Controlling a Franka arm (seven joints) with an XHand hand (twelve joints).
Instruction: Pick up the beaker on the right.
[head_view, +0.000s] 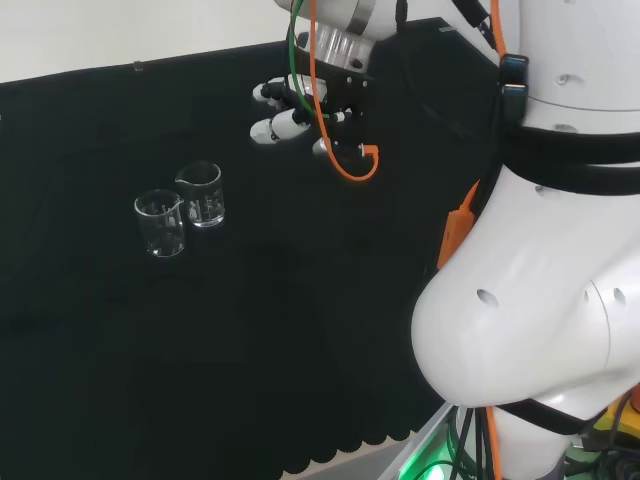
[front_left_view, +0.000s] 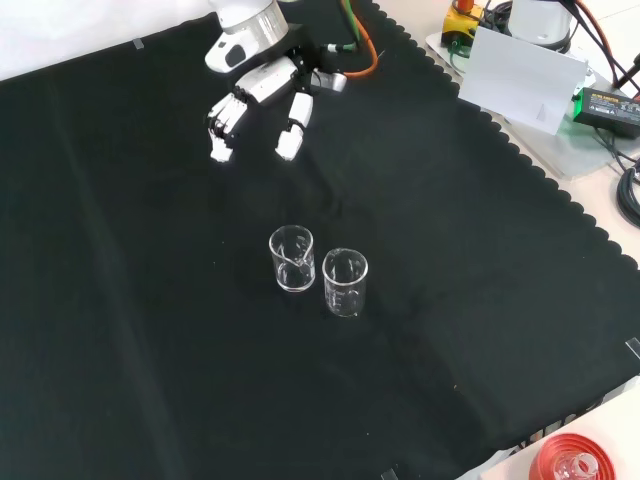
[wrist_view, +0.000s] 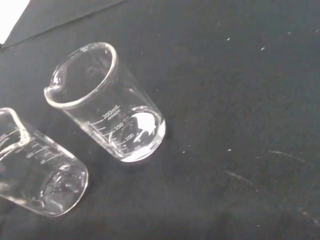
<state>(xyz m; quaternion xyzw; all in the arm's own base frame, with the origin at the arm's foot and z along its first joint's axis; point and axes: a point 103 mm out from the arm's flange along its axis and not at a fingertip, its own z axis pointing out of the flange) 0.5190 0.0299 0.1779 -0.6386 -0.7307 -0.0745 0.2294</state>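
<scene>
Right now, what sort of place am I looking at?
Probably a robotics lab set up for chemistry-style handling: two clear glass beakers stand on a black cloth, a robot's hand hovers above, and cabled equipment lines the bench edge.

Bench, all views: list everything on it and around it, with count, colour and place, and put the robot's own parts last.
beakers: two, clear glass, upright, side by side mid-cloth, apparently empty
black cloth: one, covers the bench
red ribbed ring: one, off the cloth, bottom right corner of front view
white box: one, off the cloth, upper right of front view
arm: one, white links, right of head view
hand: one, black and white, fingers relaxed, above the cloth, apart from both beakers
</scene>
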